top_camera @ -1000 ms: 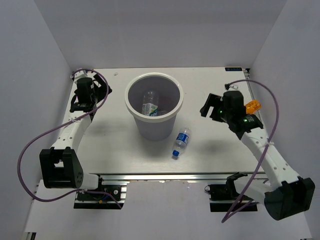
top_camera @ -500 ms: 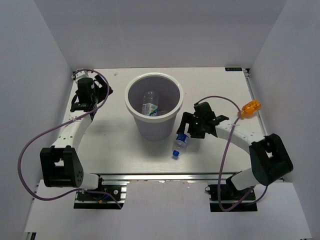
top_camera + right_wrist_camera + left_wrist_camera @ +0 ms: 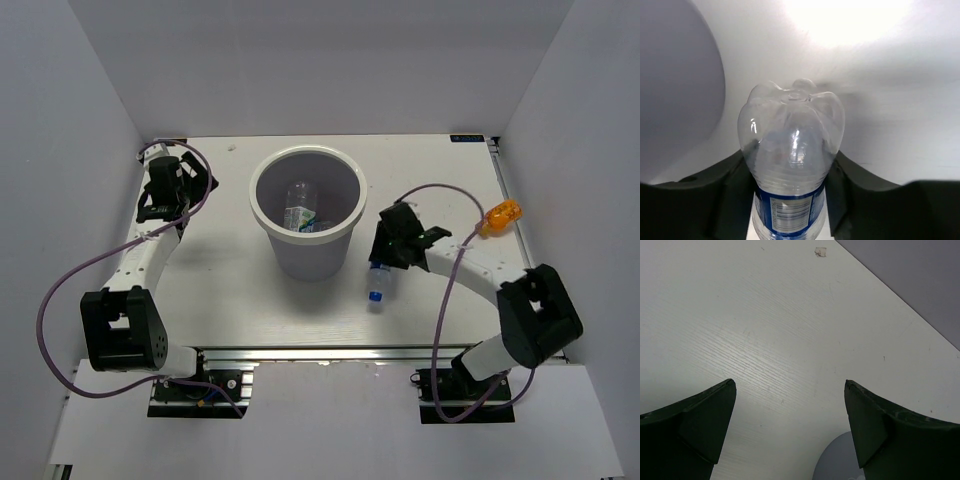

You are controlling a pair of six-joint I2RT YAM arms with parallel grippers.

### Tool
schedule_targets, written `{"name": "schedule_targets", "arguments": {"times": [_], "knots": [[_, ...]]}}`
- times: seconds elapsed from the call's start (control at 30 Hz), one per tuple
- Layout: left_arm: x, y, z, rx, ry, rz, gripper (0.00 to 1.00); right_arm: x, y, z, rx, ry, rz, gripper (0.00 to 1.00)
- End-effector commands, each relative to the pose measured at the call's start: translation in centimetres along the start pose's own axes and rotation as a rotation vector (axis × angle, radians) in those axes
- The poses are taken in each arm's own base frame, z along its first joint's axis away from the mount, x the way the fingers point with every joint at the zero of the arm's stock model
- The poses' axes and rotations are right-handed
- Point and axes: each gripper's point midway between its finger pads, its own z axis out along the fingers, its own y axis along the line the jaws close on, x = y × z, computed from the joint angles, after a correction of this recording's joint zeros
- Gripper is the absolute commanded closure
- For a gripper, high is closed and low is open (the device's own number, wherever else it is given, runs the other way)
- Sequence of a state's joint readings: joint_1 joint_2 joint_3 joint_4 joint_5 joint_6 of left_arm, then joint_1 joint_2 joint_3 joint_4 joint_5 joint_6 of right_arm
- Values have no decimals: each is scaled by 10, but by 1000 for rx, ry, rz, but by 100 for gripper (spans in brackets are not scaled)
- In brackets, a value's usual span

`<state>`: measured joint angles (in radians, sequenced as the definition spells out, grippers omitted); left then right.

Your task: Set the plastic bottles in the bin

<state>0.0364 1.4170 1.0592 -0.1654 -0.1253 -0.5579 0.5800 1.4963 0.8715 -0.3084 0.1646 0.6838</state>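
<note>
The white bin (image 3: 254, 200) stands mid-table with two bottles (image 3: 300, 212) lying inside, one clear and one with a green-white label. Just right of the bin, my right gripper (image 3: 384, 262) is shut on the clear blue-label bottle (image 3: 378, 285), its blue cap pointing at the near edge. In the right wrist view the jaws (image 3: 790, 172) press both sides of the bottle (image 3: 792, 145) just above the label, base pointing away. An orange bottle (image 3: 500, 215) lies near the right edge. My left gripper (image 3: 178, 178) is open at the back left, over bare table (image 3: 790, 385).
The bin's curved wall (image 3: 675, 100) is close on the left in the right wrist view. White enclosure walls stand at the back and on both sides. A purple cable loops off each arm. The orange bottle lies close to the right wall.
My right arm swung from beside the orange bottle over to the blue-label bottle and shut on it. That bottle kept its cap toward the near edge. The left arm barely moved.
</note>
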Motion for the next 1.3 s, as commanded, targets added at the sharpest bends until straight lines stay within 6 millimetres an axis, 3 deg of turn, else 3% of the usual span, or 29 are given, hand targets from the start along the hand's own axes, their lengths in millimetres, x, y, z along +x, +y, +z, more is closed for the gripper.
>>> {"name": "schedule_targets", "arguments": {"times": [0.0, 0.1, 0.13, 0.17, 0.2, 0.27, 0.3, 0.33, 0.37, 0.43, 0.5, 0.57, 0.6, 0.7, 0.73, 0.8, 0.83, 0.9, 0.93, 1.13, 1.17, 1.23, 1.27], "knots": [[-15, -5, -9, 13, -37, -2, 2, -94, -33, -58, 212, -341, 4, 73], [-18, -7, -10, 18, -48, -5, 2, -147, -41, -116, 210, -501, -1, 74], [-20, -6, -9, 17, -50, -5, 2, -163, -31, -143, 149, -579, -32, 72], [-21, -6, -10, 16, -54, -7, 2, -188, -13, -173, 86, -676, -127, 72], [-21, -7, -10, 18, -53, -9, 2, -193, 13, -189, -45, -705, -192, 72], [-19, -8, -10, 29, -46, -12, 2, -205, 46, -231, -206, -810, -300, 73], [-20, -10, -10, 39, -49, -14, 2, -209, 76, -257, -309, -877, -425, 73], [-18, -9, -10, 39, -45, -16, 2, -211, 88, -267, -344, -900, -478, 72], [-17, -8, -10, 38, -42, -19, 2, -213, 111, -290, -414, -936, -542, 72], [-15, -9, -11, 46, -39, -24, 2, -217, 132, -285, -436, -927, -646, 71], [-13, -10, -12, 54, -34, -26, 2, -214, 166, -279, -527, -885, -738, 71], [-14, -10, -16, 55, -39, -26, 2, -204, 190, -271, -605, -838, -814, 71], [-13, -9, -16, 52, -37, -26, 2, -189, 210, -254, -664, -778, -865, 71], [-18, -7, -22, 47, -56, -27, 2, -175, 231, -242, -695, -729, -921, 61], [-18, -8, -23, 47, -57, -28, 2, -173, 234, -229, -689, -692, -926, 51], [-19, -8, -25, 49, -57, -26, 2, -173, 233, -215, -659, -658, -897, 41], [-19, -8, -26, 48, -58, -26, 2, -174, 231, -211, -644, -651, -887, 29], [-20, -8, -27, 48, -67, -29, 2, -179, 224, -204, -590, -643, -848, 21], [-21, -8, -27, 47, -69, -31, 2, -180, 222, -204, -579, -642, -839, 11], [-21, -8, -25, 44, -67, -21, 2, -209, 196, -213, -404, -712, -704, 11], [-22, -7, -25, 41, -68, -19, 2, -223, 188, -221, -358, -742, -665, 11], [-25, -7, -25, 38, -76, -11, 2, -231, 171, -226, -326, -724, -612, 11], [-26, -7, -24, 39, -83, -10, 2, -245, 153, -232, -304, -733, -556, 11]]}}
